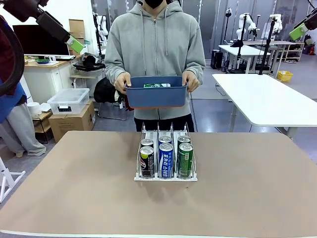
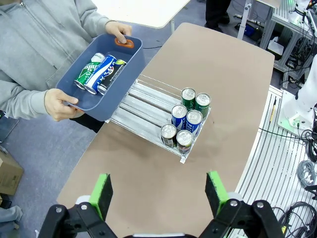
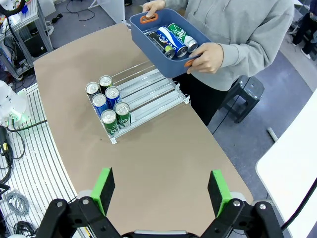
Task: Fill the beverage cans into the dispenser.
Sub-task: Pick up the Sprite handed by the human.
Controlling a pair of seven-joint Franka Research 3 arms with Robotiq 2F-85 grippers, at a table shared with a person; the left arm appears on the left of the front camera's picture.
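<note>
Bin: person (image 1: 156,44) holds blue bin (image 1: 156,96) behind dispenser (image 1: 166,178), offering me three cans (image 2: 99,73), I judge;
Claws: my left gripper (image 2: 158,192) and right gripper (image 3: 161,189) spread, empty, poised high

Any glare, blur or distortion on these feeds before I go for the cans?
Front view: sharp, even light, faint shadow before the dispenser. Left wrist view: wide-angle bend, sheen on the clear lanes, cans crisp. Right wrist view: same bend, blue bin sharp.
</note>
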